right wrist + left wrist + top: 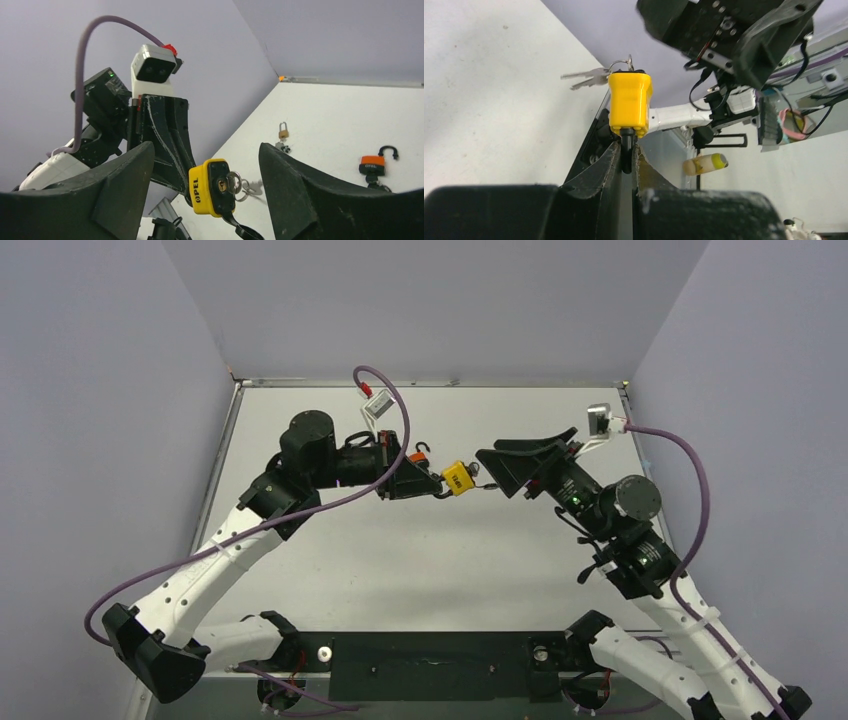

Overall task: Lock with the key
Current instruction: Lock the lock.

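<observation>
Two-handed job, by the look. Found yellow padlock (pixel 457 478) aloft at centre, pinched at the shackle (pixel 625 139) by closed left gripper (pixel 625 152). Noted key (pixel 227 185) seated in its base, spares (pixel 584 77) dangling. Found right gripper (pixel 206 150) spread wide, empty, facing the key. Judged padlock rigid, dense, smooth; key bow small, slip-prone, yet the place to pinch. Matte white table (pixel 400 560) below, lavender walls (pixel 420 300) close.

Yellow padlock (pixel 458 478): "OPEL" lettered on its side, black shackle. Held in the air, just 3 o'clock of scene centre in the top view, lying sideways with the shackle toward 9 o'clock and the keyway toward 3 o'clock.
Key (pixel 223 186): seated in the keyway, its ring (pixel 235 181) carrying dangling spare keys (pixel 586 77).
</observation>
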`<move>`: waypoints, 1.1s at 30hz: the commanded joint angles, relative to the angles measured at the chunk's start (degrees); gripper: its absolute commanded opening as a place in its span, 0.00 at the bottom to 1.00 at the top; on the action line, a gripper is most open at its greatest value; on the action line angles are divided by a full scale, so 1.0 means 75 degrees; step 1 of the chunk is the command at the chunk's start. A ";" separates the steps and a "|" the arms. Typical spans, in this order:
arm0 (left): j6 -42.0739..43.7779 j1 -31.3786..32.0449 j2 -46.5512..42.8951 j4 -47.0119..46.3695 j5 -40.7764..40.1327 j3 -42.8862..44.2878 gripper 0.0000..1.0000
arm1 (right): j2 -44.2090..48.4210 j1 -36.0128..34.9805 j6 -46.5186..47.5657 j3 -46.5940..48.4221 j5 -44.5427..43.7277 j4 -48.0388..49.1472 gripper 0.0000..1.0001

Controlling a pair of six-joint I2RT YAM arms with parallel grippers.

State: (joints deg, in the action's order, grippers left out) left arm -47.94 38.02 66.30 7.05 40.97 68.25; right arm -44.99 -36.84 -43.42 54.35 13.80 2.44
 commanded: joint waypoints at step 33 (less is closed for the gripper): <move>0.1822 -0.0058 -0.0699 0.1577 0.1520 0.1517 0.00 | -0.0116 0.0623 0.1040 0.0335 0.4544 -0.0074 0.38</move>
State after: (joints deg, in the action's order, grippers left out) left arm -34.04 37.76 62.37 23.20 50.48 75.90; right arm -45.06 -31.44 -37.85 54.39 47.42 2.04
